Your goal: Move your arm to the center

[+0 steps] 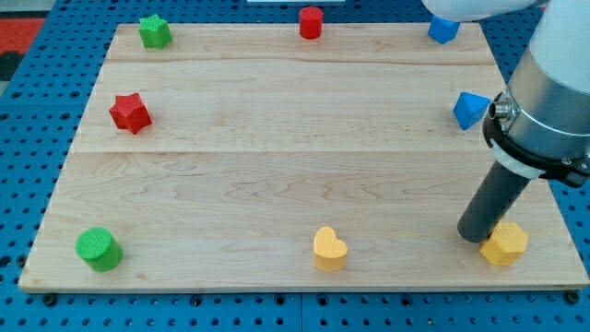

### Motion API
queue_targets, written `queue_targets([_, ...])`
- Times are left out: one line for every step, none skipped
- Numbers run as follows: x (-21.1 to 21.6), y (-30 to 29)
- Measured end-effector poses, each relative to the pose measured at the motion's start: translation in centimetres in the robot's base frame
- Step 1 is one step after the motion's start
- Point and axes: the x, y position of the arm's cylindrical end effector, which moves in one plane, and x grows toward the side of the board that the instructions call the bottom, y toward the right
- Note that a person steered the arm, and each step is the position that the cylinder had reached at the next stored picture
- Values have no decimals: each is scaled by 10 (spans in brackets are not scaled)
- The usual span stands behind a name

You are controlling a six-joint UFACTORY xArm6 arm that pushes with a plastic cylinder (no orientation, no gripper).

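My tip (477, 237) touching yellow block (505, 243), board (277, 148).

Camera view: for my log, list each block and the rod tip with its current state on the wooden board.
My tip: down at the board, touching the yellow hexagonal block's left side.
Yellow hexagonal block: bottom right, against the tip.
Yellow heart block: bottom middle, alone.
Green cylinder: bottom left, upright.
Red star block: left side, alone.
Green star block: top left.
Red cylinder: top middle, upright.
Blue block: top right, partly hidden.
Blue angular block: right edge, beside the arm.
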Motion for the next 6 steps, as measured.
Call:
queue_targets([0, 0])
queue_targets([-4, 0])
queue_targets([-34, -14])
queue_targets([-83, -44])
queue_targets([-132, -108])
queue_targets([-135, -187])
